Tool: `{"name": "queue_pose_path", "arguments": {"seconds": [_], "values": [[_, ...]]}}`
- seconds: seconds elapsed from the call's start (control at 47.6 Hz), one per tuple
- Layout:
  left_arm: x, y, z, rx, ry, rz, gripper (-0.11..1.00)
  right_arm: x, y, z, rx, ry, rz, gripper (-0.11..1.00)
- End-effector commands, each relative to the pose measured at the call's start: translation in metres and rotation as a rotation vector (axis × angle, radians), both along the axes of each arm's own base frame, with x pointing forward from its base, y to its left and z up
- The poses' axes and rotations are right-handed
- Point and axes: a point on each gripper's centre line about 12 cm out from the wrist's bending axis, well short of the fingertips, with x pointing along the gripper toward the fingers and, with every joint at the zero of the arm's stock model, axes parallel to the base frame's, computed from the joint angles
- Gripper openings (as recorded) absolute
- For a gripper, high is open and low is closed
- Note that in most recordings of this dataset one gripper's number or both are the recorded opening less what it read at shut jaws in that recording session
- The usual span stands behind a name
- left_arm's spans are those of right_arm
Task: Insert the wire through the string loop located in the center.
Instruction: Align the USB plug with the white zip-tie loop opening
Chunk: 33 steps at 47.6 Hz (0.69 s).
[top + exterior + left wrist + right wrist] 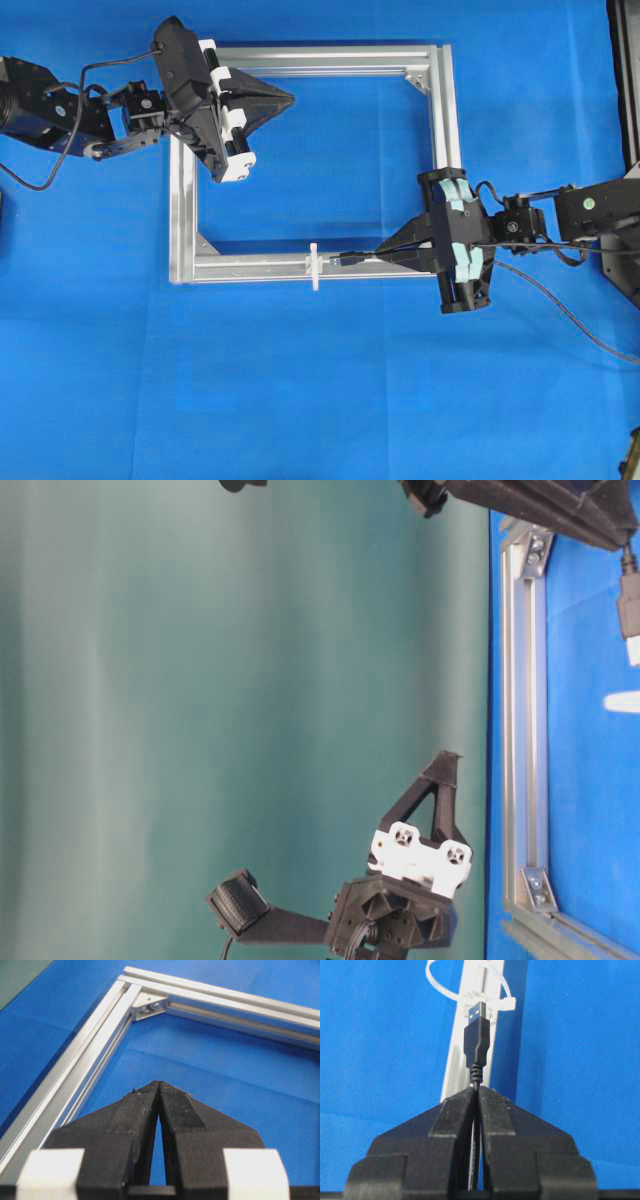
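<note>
Right end effector (477, 1091) is clamped on the wire (476, 1042) at lower right; its plug tip is held just short of the string loop (470, 990). Left end effector (290, 97), pressed together empty, is seen upper left above the frame (447, 120)'s open blue tabletop (300, 380).

Black wire (476, 1045) — metal-tipped plug level along bar, just short of white string loop (465, 985)

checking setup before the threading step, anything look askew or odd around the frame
Nothing stands out. The aluminium frame lies flat and square, the white string loop sits on its bar, and the right gripper holds the wire's plug aimed at it.
</note>
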Motion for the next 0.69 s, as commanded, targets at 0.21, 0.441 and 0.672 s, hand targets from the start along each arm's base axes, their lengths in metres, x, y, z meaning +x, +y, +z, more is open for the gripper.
{"name": "queue_pose_path", "arguments": {"seconds": [0.21, 0.441, 0.672], "values": [[0.0014, 0.0008, 0.0145, 0.015, -0.04, -0.001, 0.0, 0.0032, 0.0002, 0.006, 0.004, -0.026, -0.002, -0.03], [0.0018, 0.0009, 0.0148, 0.015, -0.04, -0.001, 0.0, 0.0037, 0.0002, 0.0064, 0.005, -0.027, -0.003, -0.03], [0.0018, 0.0009, 0.015, 0.017, -0.041, -0.001, 0.0, 0.007, 0.0005, 0.0078, 0.007, -0.042, -0.002, -0.03]]}}
